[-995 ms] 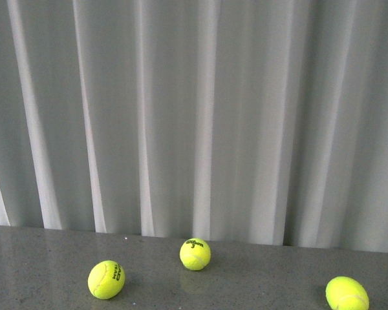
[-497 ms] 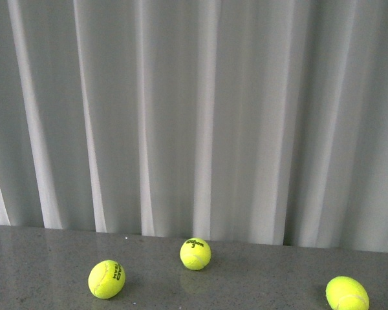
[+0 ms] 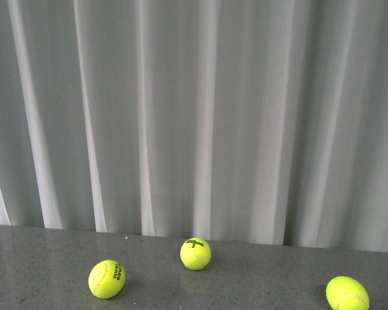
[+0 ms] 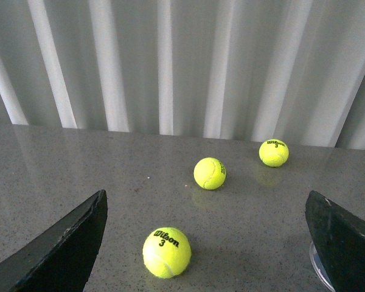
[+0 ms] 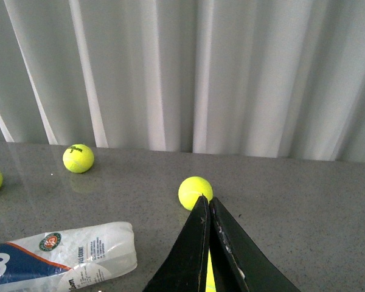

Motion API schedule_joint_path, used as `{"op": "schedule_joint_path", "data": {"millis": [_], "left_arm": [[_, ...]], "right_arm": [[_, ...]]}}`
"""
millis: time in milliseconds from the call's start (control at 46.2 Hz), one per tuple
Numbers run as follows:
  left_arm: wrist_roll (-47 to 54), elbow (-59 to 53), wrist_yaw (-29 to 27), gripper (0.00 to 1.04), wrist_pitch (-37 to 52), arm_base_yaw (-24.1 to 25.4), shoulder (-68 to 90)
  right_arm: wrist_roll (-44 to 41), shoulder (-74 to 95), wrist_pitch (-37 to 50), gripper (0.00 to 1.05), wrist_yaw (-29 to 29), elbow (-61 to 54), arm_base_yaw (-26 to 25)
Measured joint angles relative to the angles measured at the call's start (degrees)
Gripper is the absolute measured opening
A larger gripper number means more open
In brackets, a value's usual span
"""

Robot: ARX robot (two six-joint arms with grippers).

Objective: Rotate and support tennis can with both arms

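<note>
The tennis can [image 5: 67, 255] lies on its side on the grey table [image 5: 304, 207], a clear tube with a blue, white and orange label and a round badge. It shows only in the wrist views, off to one side of my right gripper [image 5: 207, 198] and apart from it. That gripper is shut, its black fingers pressed together, with a yellow ball [image 5: 194, 191] just beyond the tips. My left gripper [image 4: 205, 194] is open wide over the table with nothing between its fingers [image 4: 67, 249]. Neither arm shows in the front view.
Yellow tennis balls lie loose: three in the front view [image 3: 107, 279] [image 3: 195, 253] [image 3: 346, 294], and three ahead of the left gripper [image 4: 166, 252] [image 4: 210, 173] [image 4: 274, 152]. A clear round rim [image 4: 316, 267] peeks beside one left finger. A pale curtain [image 3: 194, 116] closes the far side.
</note>
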Motion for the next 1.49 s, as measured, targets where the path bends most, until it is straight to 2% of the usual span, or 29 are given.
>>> {"op": "schedule_joint_path", "data": {"millis": [43, 130, 303, 670, 778, 865, 1492], "left_arm": [[0.0, 0.0, 0.0, 0.98, 0.0, 0.0, 0.0], [0.0, 0.0, 0.0, 0.98, 0.0, 0.0, 0.0], [0.0, 0.0, 0.0, 0.98, 0.0, 0.0, -0.04], [0.0, 0.0, 0.0, 0.98, 0.0, 0.0, -0.04], [0.0, 0.0, 0.0, 0.98, 0.0, 0.0, -0.04], [0.0, 0.0, 0.0, 0.98, 0.0, 0.0, -0.04], [0.0, 0.0, 0.0, 0.98, 0.0, 0.0, -0.04]], "right_arm": [[0.0, -0.79, -0.79, 0.03, 0.0, 0.0, 0.0], [-0.02, -8.28, -10.25, 0.03, -0.04, 0.02, 0.0], [-0.09, -10.45, -10.86, 0.04, -0.04, 0.02, 0.0], [-0.13, -10.49, -10.86, 0.84, -0.04, 0.02, 0.0], [-0.11, -10.49, -10.86, 1.0, -0.04, 0.02, 0.0], [-0.13, -10.49, -10.86, 0.97, -0.04, 0.02, 0.0], [-0.13, -10.49, -10.86, 0.98, -0.04, 0.02, 0.0]]}}
